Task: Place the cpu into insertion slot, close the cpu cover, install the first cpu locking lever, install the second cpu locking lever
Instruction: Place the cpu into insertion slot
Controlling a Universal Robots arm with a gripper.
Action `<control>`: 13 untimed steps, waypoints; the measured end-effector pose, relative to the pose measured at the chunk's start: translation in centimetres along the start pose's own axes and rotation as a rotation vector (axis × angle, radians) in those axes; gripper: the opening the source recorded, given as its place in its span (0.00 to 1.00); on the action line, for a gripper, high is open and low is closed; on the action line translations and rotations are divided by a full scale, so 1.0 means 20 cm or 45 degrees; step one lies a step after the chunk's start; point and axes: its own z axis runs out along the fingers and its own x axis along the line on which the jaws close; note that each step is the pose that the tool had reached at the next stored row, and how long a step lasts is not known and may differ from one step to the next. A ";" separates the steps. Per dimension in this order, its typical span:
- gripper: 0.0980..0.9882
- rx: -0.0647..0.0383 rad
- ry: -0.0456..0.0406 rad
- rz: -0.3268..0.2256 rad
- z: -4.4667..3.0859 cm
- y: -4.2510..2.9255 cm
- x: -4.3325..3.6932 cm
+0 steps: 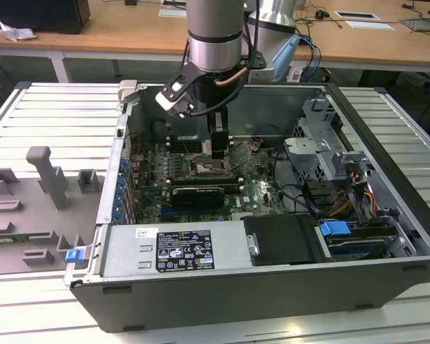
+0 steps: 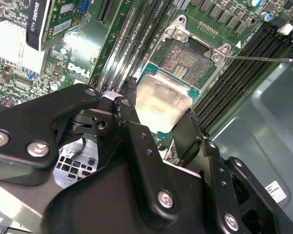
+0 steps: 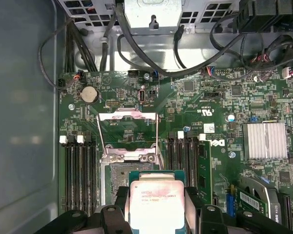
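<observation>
Power supply box; grey fixtures

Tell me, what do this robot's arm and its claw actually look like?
The arm is a thick silver-grey tube ringed by a dark band. The gripper is matte black, built from flat, angular links fastened with shiny silver screws. A small black-and-white box is mounted beside the wrist, and a copper-coloured cable loops alongside black ones.

exterior view looks down into the case from afar; both wrist views, seemingly near, share the insertion slot.
</observation>
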 end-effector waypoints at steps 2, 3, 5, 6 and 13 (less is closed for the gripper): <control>0.49 0.000 0.000 0.000 0.003 0.000 0.000; 0.49 0.000 0.000 0.000 0.005 -0.001 0.000; 0.49 0.000 0.000 0.000 0.007 -0.001 0.000; 0.49 0.000 0.000 0.000 0.009 -0.001 0.000; 0.49 0.000 0.000 0.000 0.018 -0.003 -0.001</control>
